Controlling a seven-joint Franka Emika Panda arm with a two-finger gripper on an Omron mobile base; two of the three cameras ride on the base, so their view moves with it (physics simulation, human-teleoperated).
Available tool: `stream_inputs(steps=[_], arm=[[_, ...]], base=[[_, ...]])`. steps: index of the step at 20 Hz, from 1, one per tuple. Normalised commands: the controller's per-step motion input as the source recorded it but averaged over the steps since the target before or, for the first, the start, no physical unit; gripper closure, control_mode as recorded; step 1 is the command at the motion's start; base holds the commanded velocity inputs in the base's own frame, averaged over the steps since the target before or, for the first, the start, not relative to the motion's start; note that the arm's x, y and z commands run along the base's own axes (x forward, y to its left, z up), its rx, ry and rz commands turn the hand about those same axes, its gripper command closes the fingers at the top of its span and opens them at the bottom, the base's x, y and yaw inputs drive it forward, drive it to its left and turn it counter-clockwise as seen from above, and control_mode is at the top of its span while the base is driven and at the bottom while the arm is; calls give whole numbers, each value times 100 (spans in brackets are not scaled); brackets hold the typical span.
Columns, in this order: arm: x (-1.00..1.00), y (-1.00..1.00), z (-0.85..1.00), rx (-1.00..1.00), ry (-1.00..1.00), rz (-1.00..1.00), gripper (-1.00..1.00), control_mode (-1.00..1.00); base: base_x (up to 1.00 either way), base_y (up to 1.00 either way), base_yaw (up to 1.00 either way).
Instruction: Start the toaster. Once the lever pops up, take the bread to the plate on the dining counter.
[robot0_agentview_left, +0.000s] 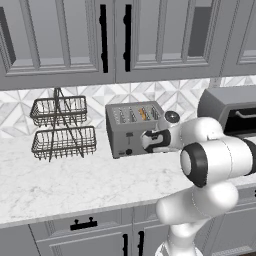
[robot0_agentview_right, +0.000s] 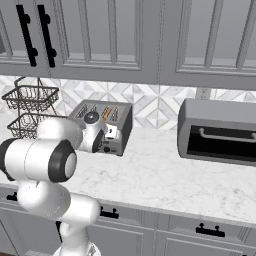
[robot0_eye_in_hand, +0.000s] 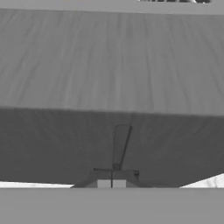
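Clenched hand (robot0_eye_in_hand: 112, 183) pressed against the toaster's (robot0_agentview_left: 134, 129) front lever slot, low in the hand view.

Its two fingertips (robot0_eye_in_hand: 104, 184) sat together with nothing between them, right at the foot of the narrow vertical slider slot on the grey metal face. In the left base view the hand met the toaster's front at mid-frame, toward that face's right end; the bread (robot0_agentview_left: 143, 114) stood in one of the top slots as a golden-tan sliver. The toaster sat on the marble tabletop (robot0_agentview_left: 75, 180) against the tiled wall, with a two-tier wire basket (robot0_agentview_left: 62, 129) to the left and the toaster oven (robot0_agentview_right: 218, 131) at the right of the right base view.
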Motion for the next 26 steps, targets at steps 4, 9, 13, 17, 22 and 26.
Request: stream_inputs(steps=[4, 9, 13, 17, 22, 26], arm=[[0, 0, -49, 0, 0, 0, 100, -100], [0, 0, -56, 0, 0, 0, 100, -100], [-13, 0, -15, 0, 0, 0, 100, -100], [-40, 0, 27, 0, -1, 0, 100, -100], [-37, 8, 83, -1, -2, 0, 100, -100], [-22, 25, 92, -3, -5, 0, 100, -100]], base=[[0, 0, 0], [0, 0, 0], [0, 0, 0], [0, 0, 0], [0, 0, 0], [0, 0, 0]])
